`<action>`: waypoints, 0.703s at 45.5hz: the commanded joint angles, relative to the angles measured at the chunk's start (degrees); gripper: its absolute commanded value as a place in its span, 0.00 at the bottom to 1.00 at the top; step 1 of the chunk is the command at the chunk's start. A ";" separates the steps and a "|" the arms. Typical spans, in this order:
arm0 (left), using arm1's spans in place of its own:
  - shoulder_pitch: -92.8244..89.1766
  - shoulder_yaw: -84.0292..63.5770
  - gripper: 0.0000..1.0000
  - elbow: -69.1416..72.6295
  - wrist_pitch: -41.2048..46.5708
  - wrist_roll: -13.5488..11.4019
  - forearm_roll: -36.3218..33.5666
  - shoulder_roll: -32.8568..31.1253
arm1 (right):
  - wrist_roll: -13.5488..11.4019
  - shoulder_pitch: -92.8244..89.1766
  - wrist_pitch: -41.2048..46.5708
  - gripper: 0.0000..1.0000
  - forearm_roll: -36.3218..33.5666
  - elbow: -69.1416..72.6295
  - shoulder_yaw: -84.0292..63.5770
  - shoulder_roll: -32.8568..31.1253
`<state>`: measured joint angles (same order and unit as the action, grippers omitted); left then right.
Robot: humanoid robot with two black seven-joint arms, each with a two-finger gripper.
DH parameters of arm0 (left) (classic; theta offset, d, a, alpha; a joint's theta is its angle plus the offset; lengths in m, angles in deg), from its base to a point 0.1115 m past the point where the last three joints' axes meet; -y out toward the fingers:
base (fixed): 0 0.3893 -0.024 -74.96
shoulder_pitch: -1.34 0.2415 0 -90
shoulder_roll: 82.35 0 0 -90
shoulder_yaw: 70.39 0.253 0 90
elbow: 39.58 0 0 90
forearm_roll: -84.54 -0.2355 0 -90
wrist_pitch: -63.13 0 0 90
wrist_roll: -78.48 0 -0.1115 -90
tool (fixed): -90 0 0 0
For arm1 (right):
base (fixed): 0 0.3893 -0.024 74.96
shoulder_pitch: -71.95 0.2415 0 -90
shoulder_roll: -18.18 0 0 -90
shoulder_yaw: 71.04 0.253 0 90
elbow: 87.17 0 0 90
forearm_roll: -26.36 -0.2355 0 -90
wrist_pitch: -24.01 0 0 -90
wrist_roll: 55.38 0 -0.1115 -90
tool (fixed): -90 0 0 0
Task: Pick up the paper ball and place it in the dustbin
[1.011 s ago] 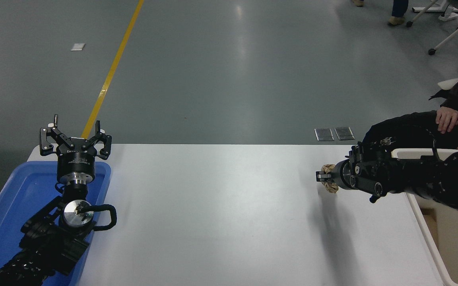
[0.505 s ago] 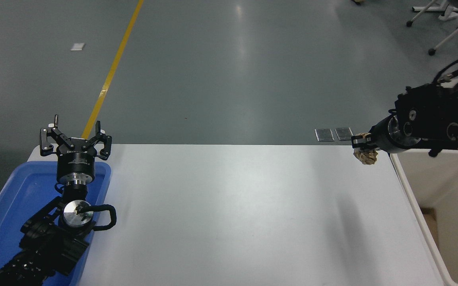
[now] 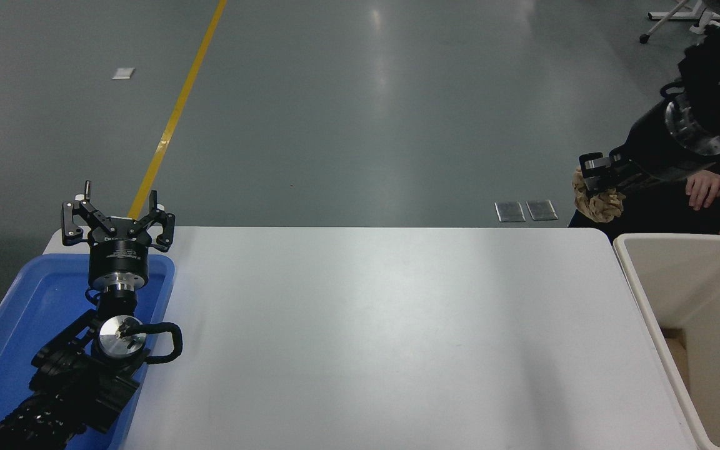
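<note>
The tan, wrinkly paper ball (image 3: 600,201) hangs high in the air past the table's far right corner, with my right gripper (image 3: 596,178) shut on it. The right arm comes in from the upper right edge. The cream-beige dustbin (image 3: 641,290) stands off the table's right edge, below and to the right of the ball. My left gripper (image 3: 119,215) is parked at the lower left above the blue tray, its fingers spread open and holding nothing.
A shallow blue tray (image 3: 29,300) sits at the table's left end under the left arm. A person sits at the far right behind the dustbin, one hand (image 3: 705,187) resting close to the right gripper. Brown cardboard shows inside the dustbin.
My right gripper has lifted the paper ball from just over the table's right part up and to the right, beyond the far right corner. The left arm has not moved.
</note>
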<state>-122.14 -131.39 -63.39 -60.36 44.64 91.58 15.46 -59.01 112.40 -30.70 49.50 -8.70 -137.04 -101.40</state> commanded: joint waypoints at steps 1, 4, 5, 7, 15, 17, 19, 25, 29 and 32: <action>0.08 0.00 0.99 0.00 0.01 0.00 0.00 0.01 | -0.07 3.41 2.33 0.00 0.07 0.28 -2.90 -1.27; 0.08 0.00 0.99 0.00 0.01 -0.09 0.00 0.01 | -0.42 3.32 2.33 0.00 0.59 -0.16 -3.96 -2.85; -0.01 0.00 0.99 0.00 0.01 0.00 0.00 0.01 | -0.42 3.32 2.33 0.00 0.94 -0.33 -4.31 -3.29; 0.08 -0.08 0.99 0.00 0.01 -0.09 0.00 0.01 | -0.51 3.15 2.42 0.00 1.21 -0.95 -5.27 -3.73; 0.08 -0.09 0.99 0.09 0.01 -0.09 0.09 0.01 | -0.42 -0.09 1.71 0.00 6.03 -5.16 -9.50 -7.94; 0.08 -0.09 0.99 0.00 0.01 -0.09 0.09 0.01 | -0.42 -2.29 1.28 0.00 7.97 -6.83 -9.41 -10.05; 0.08 -0.09 0.99 0.09 0.01 -0.18 0.09 0.01 | -0.42 -4.49 0.22 0.00 10.25 -8.85 -9.32 -12.07; 0.08 -0.09 0.99 0.00 0.01 -0.09 0.09 0.01 | -0.42 -15.03 -10.13 0.00 16.94 -16.67 -9.23 -16.47; -0.01 -0.09 0.99 0.00 0.01 -0.09 0.00 0.01 | -0.16 -24.16 -19.27 0.00 17.12 -23.35 -8.80 -17.18; -0.01 0.00 0.99 0.00 -0.08 -0.09 0.00 0.01 | 0.02 -31.80 -24.73 0.00 16.59 -28.62 -7.39 -17.26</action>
<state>-122.07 -131.47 -63.38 -60.36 44.53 91.64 15.46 -59.35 99.92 -39.40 62.17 -22.94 -145.44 -114.64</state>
